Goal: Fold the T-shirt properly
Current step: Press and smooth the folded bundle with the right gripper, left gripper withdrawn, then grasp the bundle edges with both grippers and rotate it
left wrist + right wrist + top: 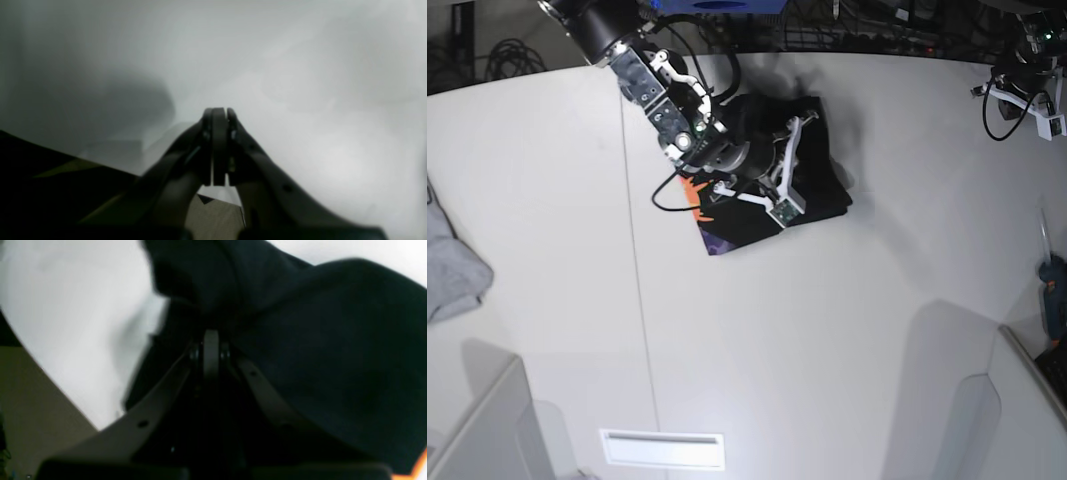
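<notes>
T-shirt [817, 170] folded on table, right gripper [210, 340] shut empty above it; left gripper [219, 115] clenched empty, wrist view only.

Black T-shirt [812, 165], folded into a compact bundle, lying on the white table [827, 330]; purple-orange print exposed along its near-left edge.

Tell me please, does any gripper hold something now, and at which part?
The right gripper is shut above the black T-shirt, holding nothing. The left gripper is shut, holding nothing.
</notes>
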Controlling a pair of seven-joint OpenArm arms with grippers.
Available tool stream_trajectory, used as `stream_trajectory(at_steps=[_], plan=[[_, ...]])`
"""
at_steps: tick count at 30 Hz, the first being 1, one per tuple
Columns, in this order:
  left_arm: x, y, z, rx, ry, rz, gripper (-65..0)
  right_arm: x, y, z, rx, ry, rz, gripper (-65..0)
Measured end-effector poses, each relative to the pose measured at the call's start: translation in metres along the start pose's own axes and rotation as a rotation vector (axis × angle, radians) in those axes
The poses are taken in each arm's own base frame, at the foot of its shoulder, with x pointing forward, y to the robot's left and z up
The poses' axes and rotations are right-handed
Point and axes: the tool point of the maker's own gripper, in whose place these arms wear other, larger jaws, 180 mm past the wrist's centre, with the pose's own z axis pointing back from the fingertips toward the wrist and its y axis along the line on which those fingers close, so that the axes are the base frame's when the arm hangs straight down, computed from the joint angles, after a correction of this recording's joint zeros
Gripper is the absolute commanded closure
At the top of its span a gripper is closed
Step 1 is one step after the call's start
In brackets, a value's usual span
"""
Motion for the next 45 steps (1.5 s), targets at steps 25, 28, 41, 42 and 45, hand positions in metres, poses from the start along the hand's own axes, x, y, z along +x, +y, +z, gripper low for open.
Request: stream_trajectory(at_steps=[25, 28, 41, 42, 45], plan=[[-0.009, -0.12, 0.002, -0.323, -0.029, -0.108, 0.0, -0.033, -0.062, 0.052, -0.197, 0.033, -0.107, 0.0], [-0.004, -0.143, 0.002, -0.396, -0.054, -0.064, 0.0, -0.041, -0.067, 0.056, -0.202, 0.023, -0.142, 0.0], [-0.001, -0.228, 0.03, -0.806, -0.085, 0.055, -59.7, -0.052, -0.107, 0.076, -0.279, 0.005, -0.165, 0.0], [-0.002, -0.237, 0.031, -0.83, -0.08, 0.05, -59.2, -0.052, -0.111, 0.078, -0.288, 0.004, -0.165, 0.0], [0.0, -0.254, 0.026, -0.881, -0.075, 0.067, -59.4, -0.054, -0.114, 0.08, -0.296, 0.005, -0.167, 0.0]])
